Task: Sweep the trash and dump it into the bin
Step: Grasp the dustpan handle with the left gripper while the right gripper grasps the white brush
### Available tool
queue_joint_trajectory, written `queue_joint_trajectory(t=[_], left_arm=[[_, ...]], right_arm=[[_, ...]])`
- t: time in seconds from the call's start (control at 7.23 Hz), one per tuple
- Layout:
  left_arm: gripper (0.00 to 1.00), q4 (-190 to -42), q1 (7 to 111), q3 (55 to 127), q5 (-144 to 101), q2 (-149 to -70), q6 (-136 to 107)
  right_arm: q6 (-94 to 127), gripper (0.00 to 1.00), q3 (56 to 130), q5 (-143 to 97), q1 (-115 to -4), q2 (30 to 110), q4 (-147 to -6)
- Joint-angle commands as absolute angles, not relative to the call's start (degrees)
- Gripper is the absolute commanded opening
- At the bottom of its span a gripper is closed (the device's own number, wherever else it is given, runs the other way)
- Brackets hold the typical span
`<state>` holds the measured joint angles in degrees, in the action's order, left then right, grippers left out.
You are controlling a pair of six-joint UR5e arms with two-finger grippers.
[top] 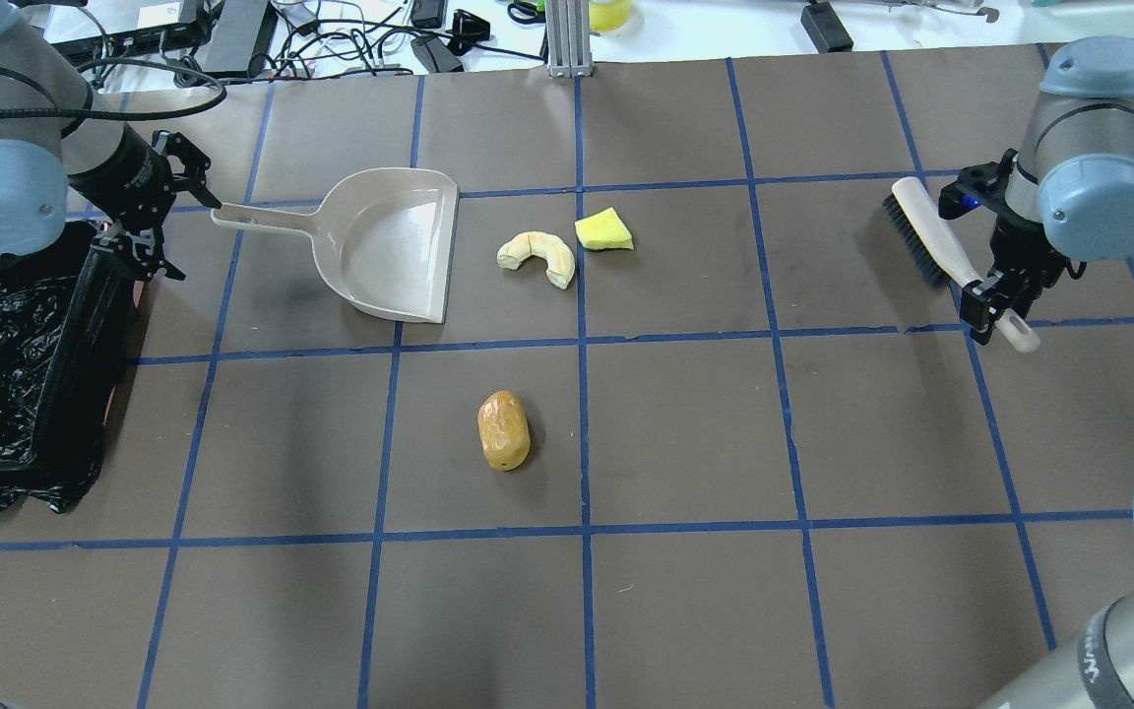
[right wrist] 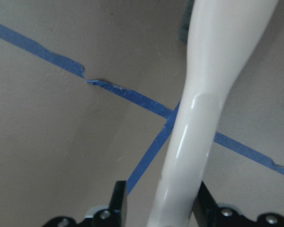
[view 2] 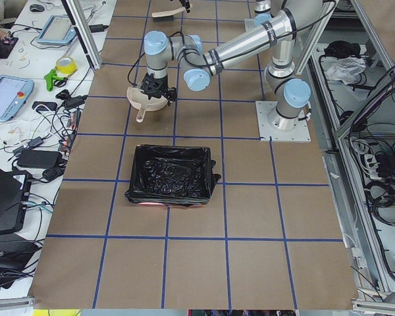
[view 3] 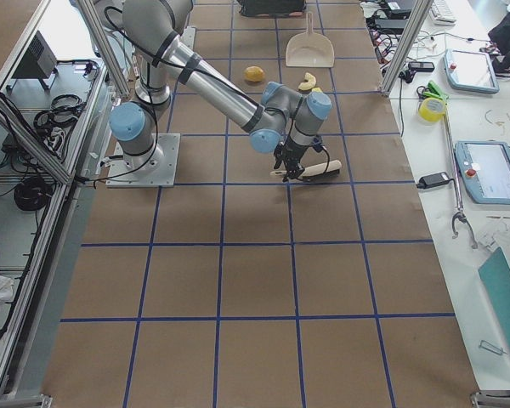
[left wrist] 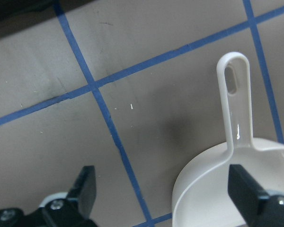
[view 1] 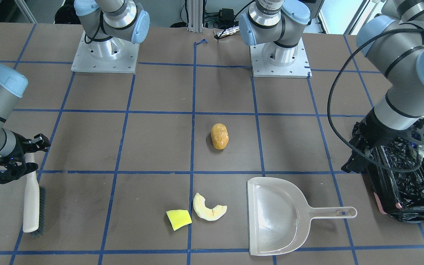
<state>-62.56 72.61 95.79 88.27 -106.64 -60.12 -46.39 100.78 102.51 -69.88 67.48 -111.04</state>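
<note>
The trash lies loose on the brown table: a golden-brown lump (top: 504, 429) mid-table, and further out a cream crescent (top: 537, 256) beside a yellow wedge (top: 603, 230). Left of them rests a beige dustpan (top: 390, 246), its mouth facing the crescent. My left gripper (top: 158, 207) hangs open just off the tip of the dustpan handle (left wrist: 236, 94), fingers spread wide and holding nothing. The black-bagged bin (top: 85, 325) stands under that arm at the table's left edge. My right gripper (top: 995, 305) is closing on the white handle of a brush (top: 941, 246) at the far right, its bristles low over the table.
Blue tape lines (top: 582, 345) divide the table into squares. Both arm bases (view 1: 105, 55) stand at the robot's side. Cables and boxes (top: 232, 39) crowd the bench beyond the far edge. Open table stretches between brush and trash.
</note>
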Motion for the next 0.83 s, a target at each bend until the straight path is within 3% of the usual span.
queue_joint_trajectory(t=[0.0,0.14,0.69], left_arm=[[0.83,-54.8,72.7,94.9,88.2,-111.6,-68.1],[0.86,-52.1,73.0,93.7,87.6,-113.4,-71.8],[0.95,-51.7,76.1,90.5,87.5,-118.1,-79.4]], right_arm=[[-44.5,0.54,100.6,102.5,-69.8,67.5,-111.1],[-44.4,0.5,100.5,102.5,-69.8,67.5,-111.1],[-42.4,0.08,99.5,101.9,-69.7,67.6,-111.4]])
